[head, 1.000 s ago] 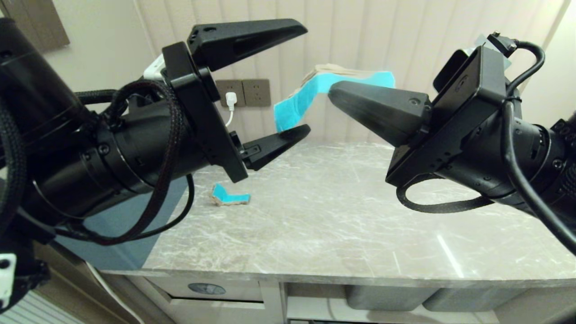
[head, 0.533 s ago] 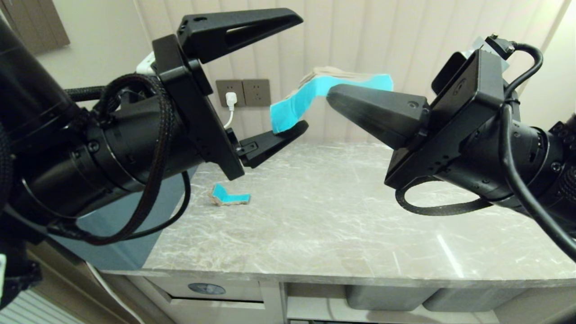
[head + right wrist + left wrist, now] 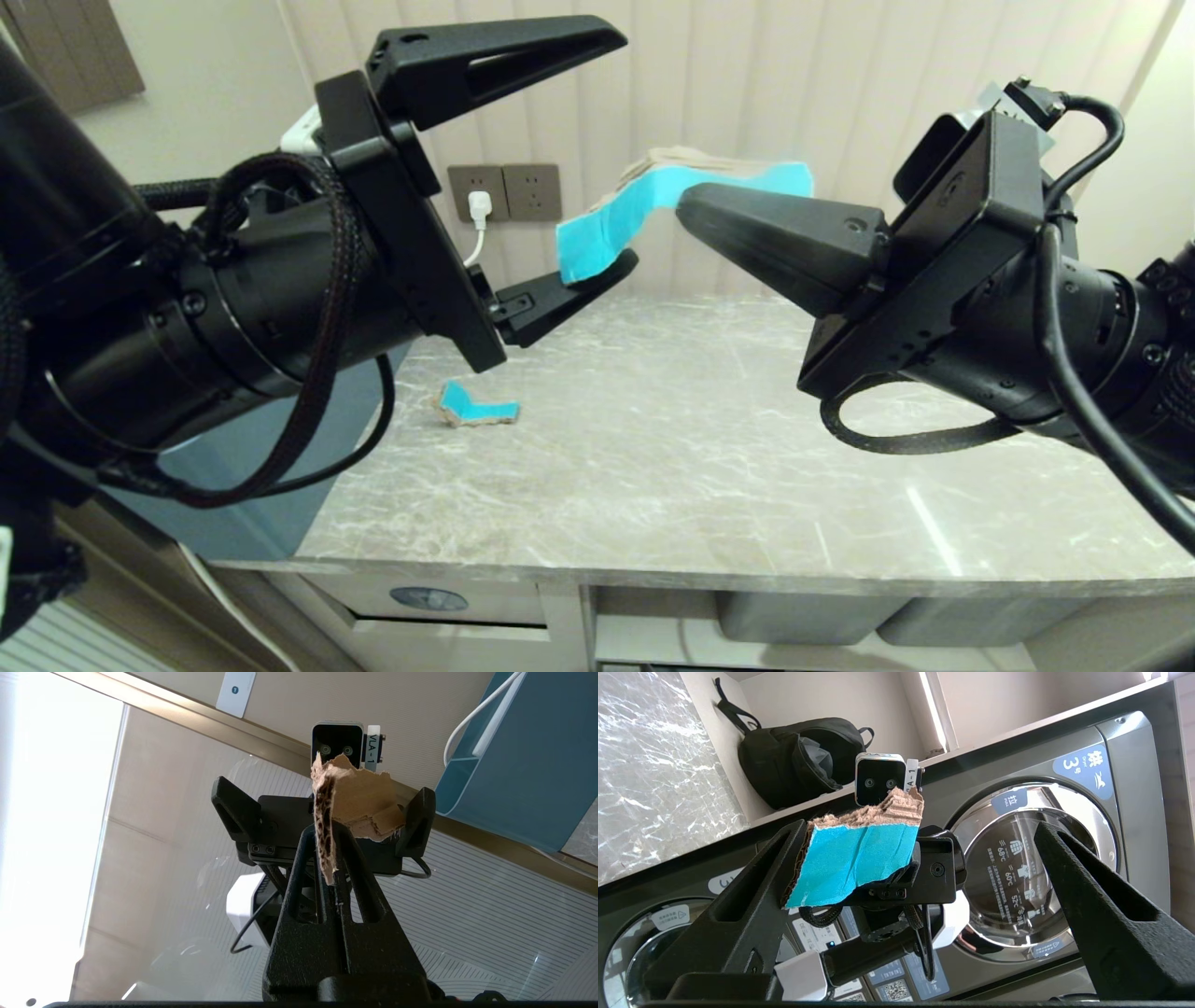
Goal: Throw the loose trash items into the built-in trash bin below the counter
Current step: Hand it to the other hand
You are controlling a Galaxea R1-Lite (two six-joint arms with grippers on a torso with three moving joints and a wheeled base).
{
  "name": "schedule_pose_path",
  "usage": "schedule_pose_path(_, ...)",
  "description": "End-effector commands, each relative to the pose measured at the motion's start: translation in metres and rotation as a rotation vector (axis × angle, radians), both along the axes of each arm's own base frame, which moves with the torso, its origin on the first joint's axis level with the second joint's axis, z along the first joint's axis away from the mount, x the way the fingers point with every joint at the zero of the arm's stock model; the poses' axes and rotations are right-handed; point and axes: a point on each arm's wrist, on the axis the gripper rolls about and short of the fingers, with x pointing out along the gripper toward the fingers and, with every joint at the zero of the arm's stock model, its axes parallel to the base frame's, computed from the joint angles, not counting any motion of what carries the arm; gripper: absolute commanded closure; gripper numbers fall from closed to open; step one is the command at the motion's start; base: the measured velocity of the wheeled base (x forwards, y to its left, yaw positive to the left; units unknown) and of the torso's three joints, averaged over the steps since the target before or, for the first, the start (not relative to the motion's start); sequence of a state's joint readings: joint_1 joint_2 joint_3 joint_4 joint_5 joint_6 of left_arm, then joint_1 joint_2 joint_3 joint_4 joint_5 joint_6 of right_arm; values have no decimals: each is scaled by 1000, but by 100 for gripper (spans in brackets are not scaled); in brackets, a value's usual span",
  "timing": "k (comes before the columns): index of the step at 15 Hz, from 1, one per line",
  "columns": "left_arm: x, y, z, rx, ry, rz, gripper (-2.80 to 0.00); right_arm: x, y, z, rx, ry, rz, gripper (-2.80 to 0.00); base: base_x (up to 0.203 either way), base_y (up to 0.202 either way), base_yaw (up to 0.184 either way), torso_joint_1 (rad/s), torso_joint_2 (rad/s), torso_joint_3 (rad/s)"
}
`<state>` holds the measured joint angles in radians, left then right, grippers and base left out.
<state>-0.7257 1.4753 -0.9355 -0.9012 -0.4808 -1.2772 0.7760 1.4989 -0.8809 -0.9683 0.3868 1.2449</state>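
The gap between the spread fingers of the left gripper [image 3: 611,149] is partly taken up by the scrap [image 3: 607,229] pinched in the right gripper [image 3: 686,201]. The counter [image 3: 700,467] is blocked only by a second scrap [image 3: 476,406], far left.

Turquoise cardboard scraps [image 3: 644,210] brown-edged, grey white-veined marble counter [image 3: 709,467], black pincers [image 3: 607,149], seemingly beige bin front [image 3: 439,621]

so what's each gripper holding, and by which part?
Right gripper: shut on a cardboard scrap, pinched at one end. Left gripper: open, holding nothing.
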Motion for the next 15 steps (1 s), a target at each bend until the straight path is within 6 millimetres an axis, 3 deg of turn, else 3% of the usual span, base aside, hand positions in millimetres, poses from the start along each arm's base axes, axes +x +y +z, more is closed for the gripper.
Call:
schedule_pose_path(1,0,0,0,-5,2,-4,-280,0,0,1,6,1,5,0,0,0,0,0,0,0)
schedule_pose_path(2,0,0,1,-7,-1,-4,0,0,0,0,5,2,5,0,0,0,0,0,0,0)
schedule_pose_path(15,-1,0,0,-17,-15,-5,0,-5,-5,0,4,4,5,0,0,0,0,0,0,0)
